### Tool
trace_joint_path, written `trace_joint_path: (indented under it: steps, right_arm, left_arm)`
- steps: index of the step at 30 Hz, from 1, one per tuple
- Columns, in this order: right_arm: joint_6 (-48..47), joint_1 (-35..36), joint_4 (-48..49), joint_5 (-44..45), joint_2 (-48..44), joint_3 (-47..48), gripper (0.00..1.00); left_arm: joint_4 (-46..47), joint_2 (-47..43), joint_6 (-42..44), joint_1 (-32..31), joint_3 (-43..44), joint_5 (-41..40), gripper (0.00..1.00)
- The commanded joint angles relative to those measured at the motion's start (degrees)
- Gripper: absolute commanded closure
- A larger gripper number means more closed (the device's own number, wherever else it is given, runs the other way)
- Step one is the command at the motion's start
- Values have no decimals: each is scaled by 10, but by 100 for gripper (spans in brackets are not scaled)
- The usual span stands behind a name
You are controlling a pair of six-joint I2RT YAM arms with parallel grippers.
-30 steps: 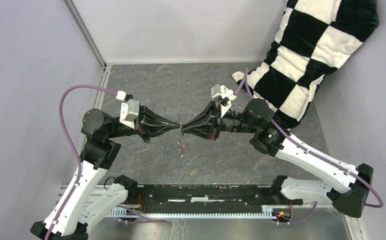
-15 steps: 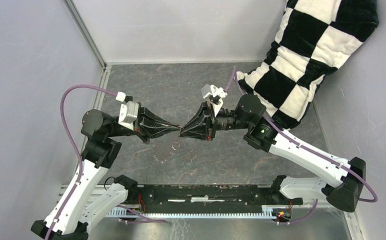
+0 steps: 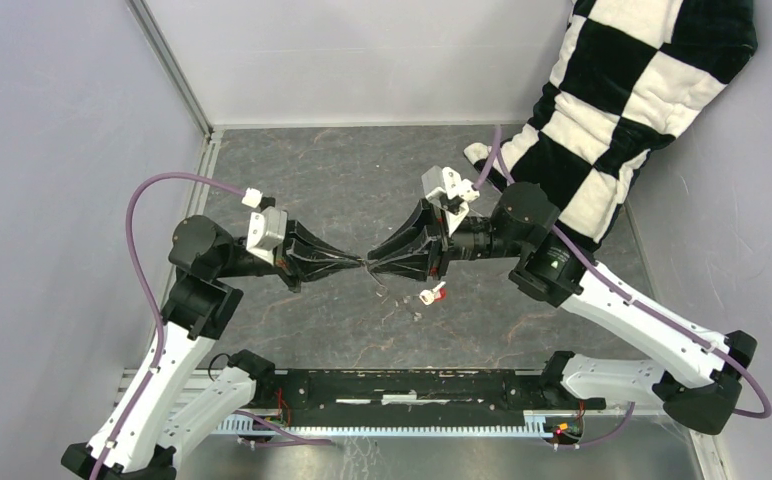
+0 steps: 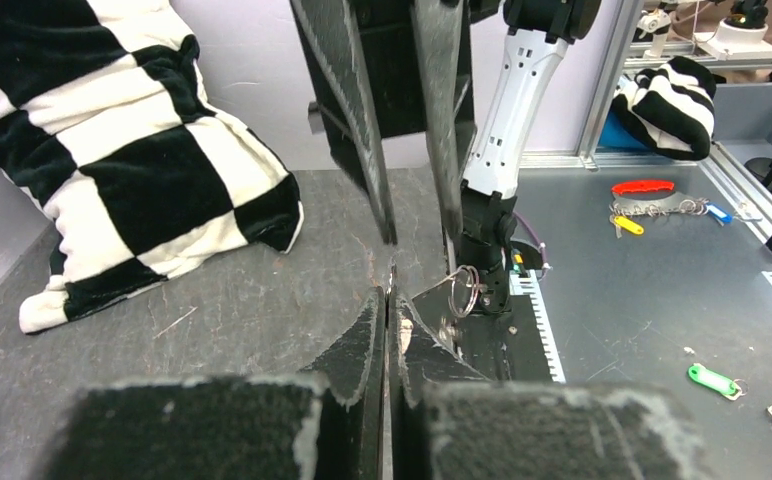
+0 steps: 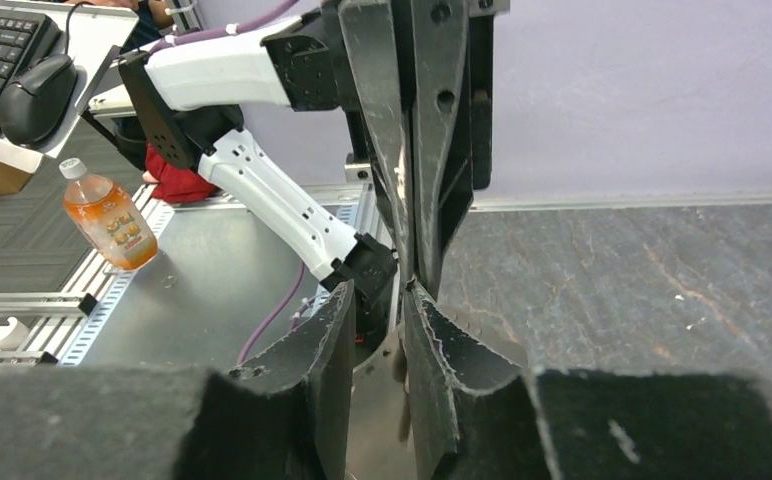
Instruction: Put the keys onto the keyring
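Over the middle of the table my left gripper (image 3: 360,262) and right gripper (image 3: 372,264) meet tip to tip. In the left wrist view the left gripper (image 4: 390,295) is shut on a thin metal piece of the keyring (image 4: 465,290), whose small loop hangs just right of its tips. The right gripper (image 5: 377,300) stands slightly open, with a blurred dark sliver in the gap. A key with a red head (image 3: 432,294) shows under the right gripper's fingers; I cannot tell whether it hangs or lies on the table. The black key is not visible.
A black-and-white checkered pillow (image 3: 622,110) leans in the far right corner. Grey walls close the left and back sides. The arms' black base rail (image 3: 412,385) runs along the near edge. The table's surface (image 3: 322,180) is dark grey stone pattern.
The right gripper swung left, then came back to meet the left tips, and its jaws parted. The red-headed key went from below the tips to under the right gripper.
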Motion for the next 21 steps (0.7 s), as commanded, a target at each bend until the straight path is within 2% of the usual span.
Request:
trace_joint_path:
  steps: [1, 11, 21]
  right_arm:
    - [-26, 1, -19, 5, 3, 40, 70]
    - [-53, 1, -66, 18, 25, 52, 72]
    - [-45, 1, -49, 31, 33, 31, 75]
  left_arm:
    - [-11, -7, 42, 0, 7, -18, 98]
    - [-13, -9, 42, 0, 9, -17, 98]
    - [-39, -7, 61, 0, 16, 5, 98]
